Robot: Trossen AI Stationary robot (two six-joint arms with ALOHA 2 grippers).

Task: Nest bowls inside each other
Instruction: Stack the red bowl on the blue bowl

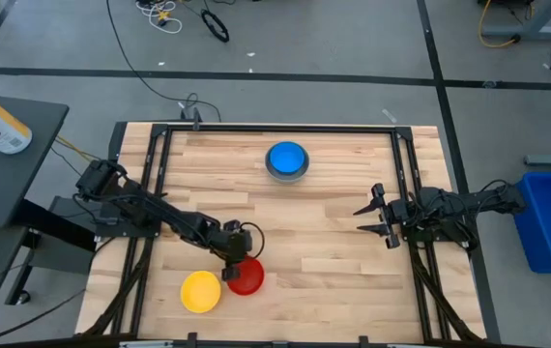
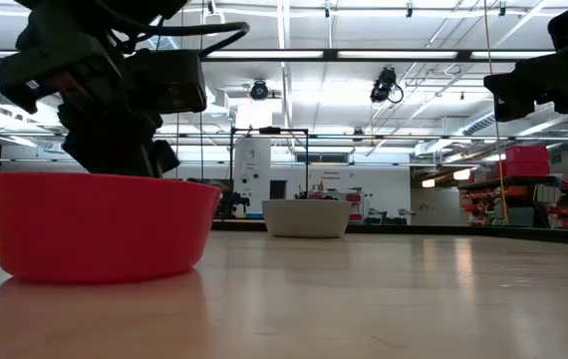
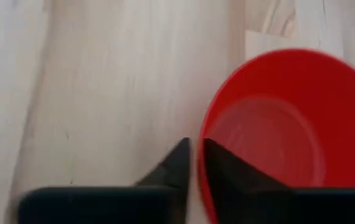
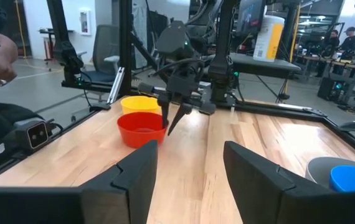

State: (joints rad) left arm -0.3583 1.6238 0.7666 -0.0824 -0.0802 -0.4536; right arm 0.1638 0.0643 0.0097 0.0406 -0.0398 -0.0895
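A: Where is your left gripper [image 1: 240, 263] relative to the red bowl [image 1: 246, 276]?

B: On its rim, on the side facing the blue bowl. It is pinching the wall, one finger inside. Your right gripper [image 1: 374, 219] waits spread, well apart.

No readable text, labels, brands or numbers anywhere in views, except "Equipment" on a wall sign.
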